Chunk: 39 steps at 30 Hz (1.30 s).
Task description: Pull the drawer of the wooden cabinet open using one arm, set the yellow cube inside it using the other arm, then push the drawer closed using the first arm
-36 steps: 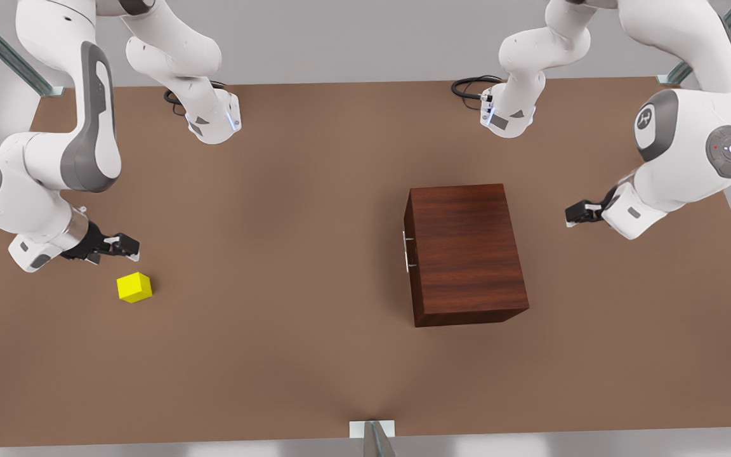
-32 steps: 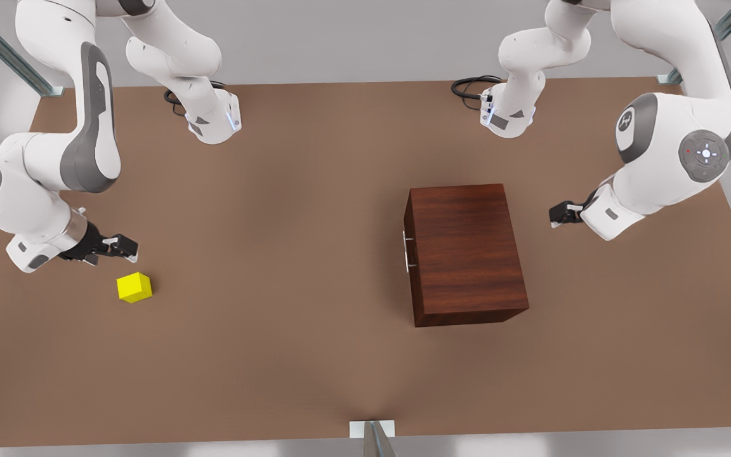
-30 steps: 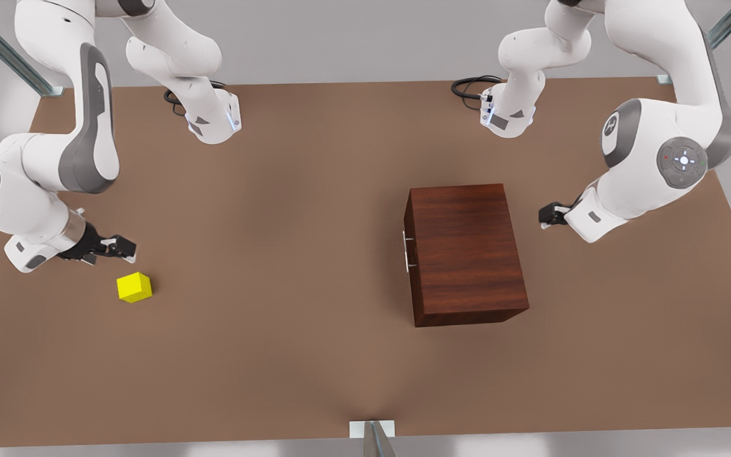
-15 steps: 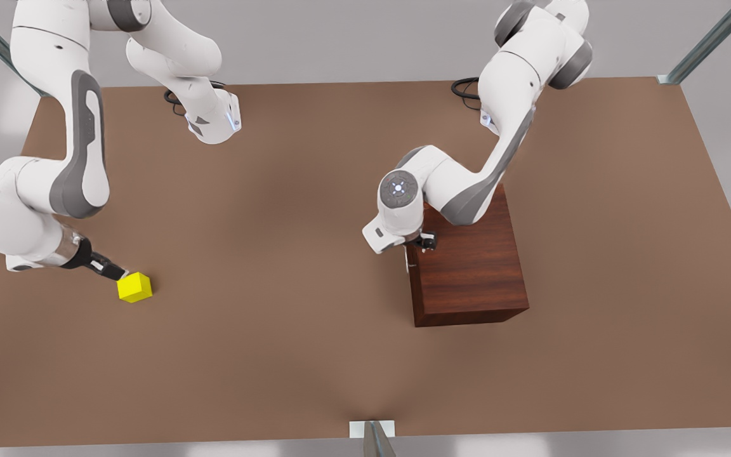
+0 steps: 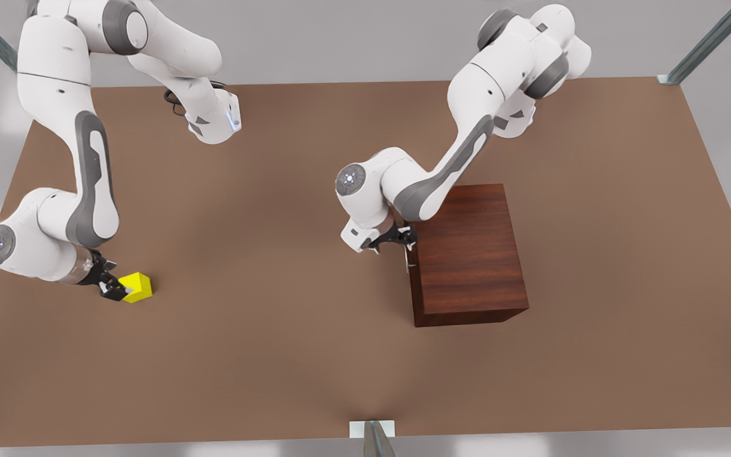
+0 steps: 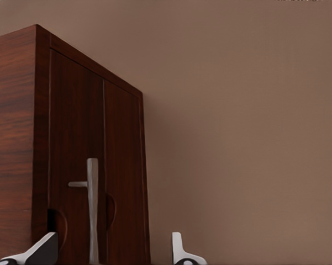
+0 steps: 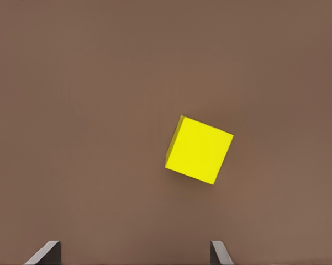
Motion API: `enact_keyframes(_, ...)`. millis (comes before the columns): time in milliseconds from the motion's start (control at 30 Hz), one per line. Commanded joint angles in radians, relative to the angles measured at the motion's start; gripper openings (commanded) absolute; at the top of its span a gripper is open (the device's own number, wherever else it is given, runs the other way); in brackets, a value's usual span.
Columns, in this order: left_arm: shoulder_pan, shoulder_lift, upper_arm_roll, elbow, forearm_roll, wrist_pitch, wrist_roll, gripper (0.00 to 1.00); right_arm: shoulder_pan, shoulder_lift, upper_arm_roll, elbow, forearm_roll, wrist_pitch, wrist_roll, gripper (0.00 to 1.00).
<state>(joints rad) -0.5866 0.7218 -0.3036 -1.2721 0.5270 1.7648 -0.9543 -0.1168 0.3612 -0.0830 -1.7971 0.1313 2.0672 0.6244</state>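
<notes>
The wooden cabinet (image 5: 467, 254) stands on the brown table, right of centre in the front view. Its drawer (image 6: 72, 138) is closed, with the silver bar handle (image 5: 408, 254) facing the front view's left. My left gripper (image 5: 402, 240) hovers just in front of that handle (image 6: 92, 210), open (image 6: 111, 254), with the bar lying between its fingertips but untouched. Near the table's left side in the front view sits the yellow cube (image 5: 136, 287). My right gripper (image 5: 111, 289) is right beside it, open (image 7: 133, 255), with the cube (image 7: 199, 149) a short way ahead of its fingers.
Both arm bases (image 5: 213, 120) (image 5: 508, 117) are mounted at the table's far edge, each with a black cable. A small metal bracket (image 5: 372, 431) sits at the near edge. Wide bare tabletop (image 5: 276, 349) lies between the cube and the cabinet.
The left arm swung from the cabinet's far side, over its top, to the handle side. The right gripper turned and closed in on the cube. Cube and cabinet stayed put.
</notes>
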Motion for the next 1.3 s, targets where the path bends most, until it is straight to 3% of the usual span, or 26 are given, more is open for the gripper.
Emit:
enact_keyframes(0,-0.004,0.007,0.0,0.0,0.034,-0.004,-0.356,1.0,-0.007,0.008,0.0,-0.007,0.004,0.065,0.19,1.0)
enact_keyframes(467,-0.029,0.054,-0.002,-0.001,0.054,0.015,-0.38,1.0,-0.072,0.119,0.002,-0.061,-0.009,0.263,0.184,1.0)
enact_keyframes(1267,-0.059,0.067,-0.006,0.019,0.056,0.128,-0.307,1.0,-0.087,0.22,0.008,-0.067,-0.07,0.28,0.186,1.0)
